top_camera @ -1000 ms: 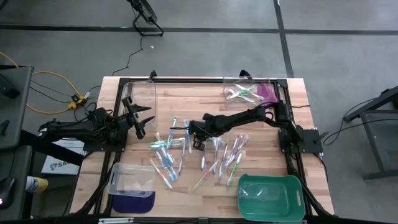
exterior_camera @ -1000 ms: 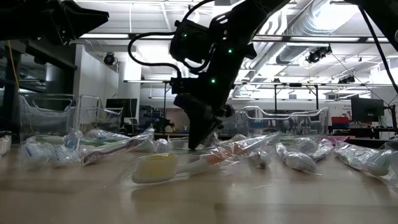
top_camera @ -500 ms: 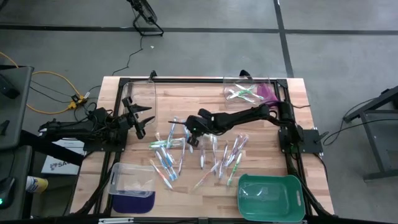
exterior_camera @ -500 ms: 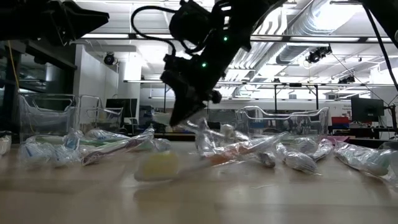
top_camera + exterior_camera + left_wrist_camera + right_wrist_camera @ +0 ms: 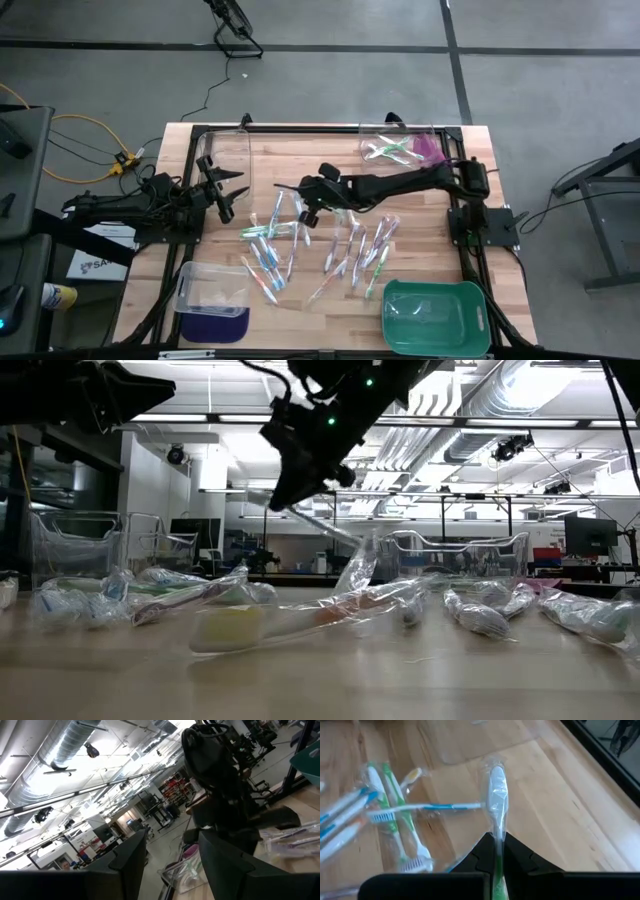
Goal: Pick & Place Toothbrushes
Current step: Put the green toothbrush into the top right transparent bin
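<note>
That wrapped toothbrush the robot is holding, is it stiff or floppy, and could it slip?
The toothbrush probably stays stiff: it juts straight out from the right end effector without sagging. Its clear wrapper looks loose and glossy, so it may slide in the grip. It seems light, since it hangs clear of the table.

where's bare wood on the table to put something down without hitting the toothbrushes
Bare wood runs along the far edge between the two clear bins, left and right. A smaller patch lies at the near edge between the clear bin and the green tray. The middle is crowded with toothbrushes, under the right tool.
</note>
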Tool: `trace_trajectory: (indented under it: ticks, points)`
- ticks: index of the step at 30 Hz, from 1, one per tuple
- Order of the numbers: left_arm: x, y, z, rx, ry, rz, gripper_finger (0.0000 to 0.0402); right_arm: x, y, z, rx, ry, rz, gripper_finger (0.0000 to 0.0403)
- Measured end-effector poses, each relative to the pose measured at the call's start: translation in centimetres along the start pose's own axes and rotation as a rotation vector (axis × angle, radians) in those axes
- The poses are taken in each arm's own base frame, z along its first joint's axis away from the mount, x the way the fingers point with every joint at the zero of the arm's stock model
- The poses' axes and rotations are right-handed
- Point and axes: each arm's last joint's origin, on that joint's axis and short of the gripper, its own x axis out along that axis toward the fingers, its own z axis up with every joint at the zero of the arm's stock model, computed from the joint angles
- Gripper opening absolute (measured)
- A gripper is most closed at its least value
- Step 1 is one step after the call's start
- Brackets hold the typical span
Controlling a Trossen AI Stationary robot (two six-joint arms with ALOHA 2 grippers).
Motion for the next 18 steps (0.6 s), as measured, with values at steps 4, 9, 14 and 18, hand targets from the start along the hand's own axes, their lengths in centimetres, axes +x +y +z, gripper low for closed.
trace_trajectory:
  ticks: [4, 9, 14, 18]
  points:
    - [0.0, 0.0, 0.0, 0.0, 0.0, 0.0, 0.0177, -1.4, 0.0, 0.1, -0.04, 0.03, 0.001, 0.0012]
    - [0.0, 0.0, 0.0, 0.0, -0.001, 0.0, 0.0177, -4.1, -0.6, 1.0, -0.045, 0.03, 0.005, 0.0012]
    - [0.0, 0.0, 0.0, 0.0, -0.003, -0.003, 0.0177, -7.1, -1.4, 2.0, -0.044, 0.023, 0.029, 0.0012]
    - [0.0, 0.0, 0.0, 0.0, -0.003, -0.003, 0.0177, -9.6, -2.1, 3.0, -0.066, -0.023, 0.126, 0.0013]
